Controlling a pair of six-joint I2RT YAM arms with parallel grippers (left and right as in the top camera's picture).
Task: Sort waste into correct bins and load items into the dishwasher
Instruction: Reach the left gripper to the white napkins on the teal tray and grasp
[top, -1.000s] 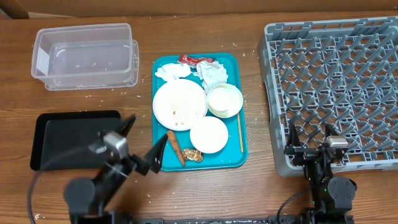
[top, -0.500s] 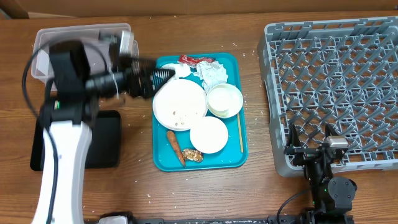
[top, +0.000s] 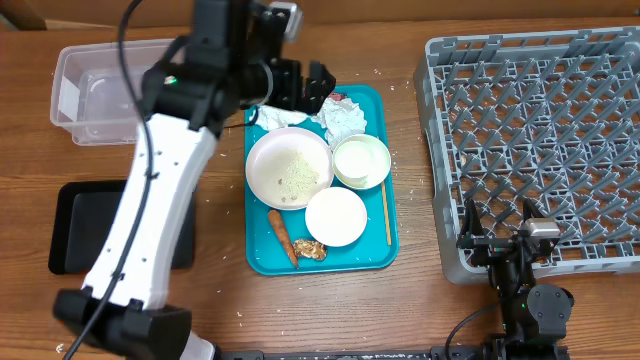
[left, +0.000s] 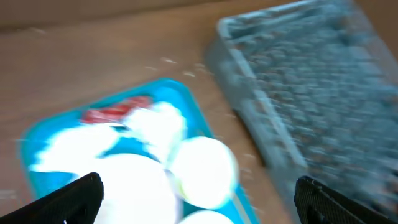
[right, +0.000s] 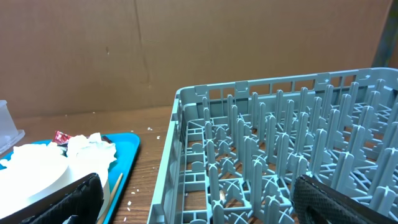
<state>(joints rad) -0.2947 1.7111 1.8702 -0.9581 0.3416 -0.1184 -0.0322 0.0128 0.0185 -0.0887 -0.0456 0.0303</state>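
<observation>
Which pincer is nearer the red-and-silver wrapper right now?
Left. The left pincer hovers right by the wrapper at the teal tray's far edge; the right pincer sits far off at the dish rack's near edge.

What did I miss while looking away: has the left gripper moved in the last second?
Yes: the left gripper swung from beside the black tray to the far end of the teal tray.

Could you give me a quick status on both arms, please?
Left gripper open, empty, over far end of teal tray near red-and-silver wrapper. Right gripper open, beside empty dish rack. Napkins crowd the wrapper.
</observation>
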